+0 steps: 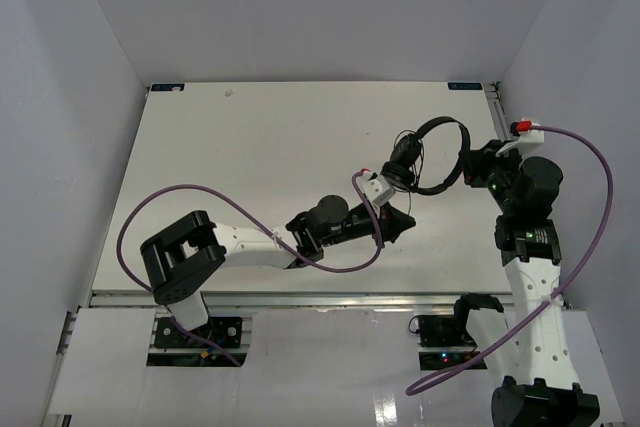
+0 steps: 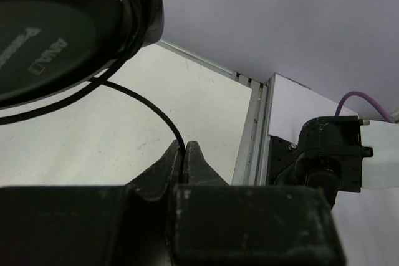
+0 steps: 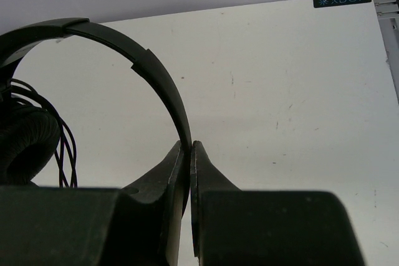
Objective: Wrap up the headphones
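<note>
The headphones [image 1: 432, 155] are over the table's [image 1: 250, 147] right-centre. The right gripper [image 3: 190, 149] is clamped on the headband [image 3: 156, 73] to steady them. The left gripper [image 2: 185, 149] is pinched shut on the cord [image 2: 156, 109], probably to lead it round the earcup [image 2: 50, 42].

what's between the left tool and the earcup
Only the thin black cord, running from the left tool, shut on it, up to the earcup. The left wrist view shows it over bare table.
</note>
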Motion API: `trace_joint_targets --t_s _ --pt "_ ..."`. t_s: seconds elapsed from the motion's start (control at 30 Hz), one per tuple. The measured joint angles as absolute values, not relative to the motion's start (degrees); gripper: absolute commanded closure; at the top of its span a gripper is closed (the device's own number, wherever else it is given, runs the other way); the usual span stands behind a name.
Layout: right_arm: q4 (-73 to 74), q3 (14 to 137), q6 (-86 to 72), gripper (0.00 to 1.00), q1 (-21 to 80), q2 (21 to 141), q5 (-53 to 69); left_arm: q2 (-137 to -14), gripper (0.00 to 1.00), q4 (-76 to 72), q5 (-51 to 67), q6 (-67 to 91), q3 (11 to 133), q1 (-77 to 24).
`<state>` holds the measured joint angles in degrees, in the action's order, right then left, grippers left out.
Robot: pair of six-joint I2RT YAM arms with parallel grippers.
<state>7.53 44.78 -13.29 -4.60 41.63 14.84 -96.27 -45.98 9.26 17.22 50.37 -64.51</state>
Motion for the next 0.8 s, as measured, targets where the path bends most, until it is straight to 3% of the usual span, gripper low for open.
trace_joint_targets --t_s 0.43,0.8 --pt "5.7 39.6 0.1 0.92 0.8 42.7 5.8 -99.3 0.96 -33.7 13.3 19.0 56.7 -64.5" --pt "5.9 34.4 9.0 0.92 7.0 45.6 1.9 -100.6 0.92 -8.0 14.0 12.2 71.2 -64.5"
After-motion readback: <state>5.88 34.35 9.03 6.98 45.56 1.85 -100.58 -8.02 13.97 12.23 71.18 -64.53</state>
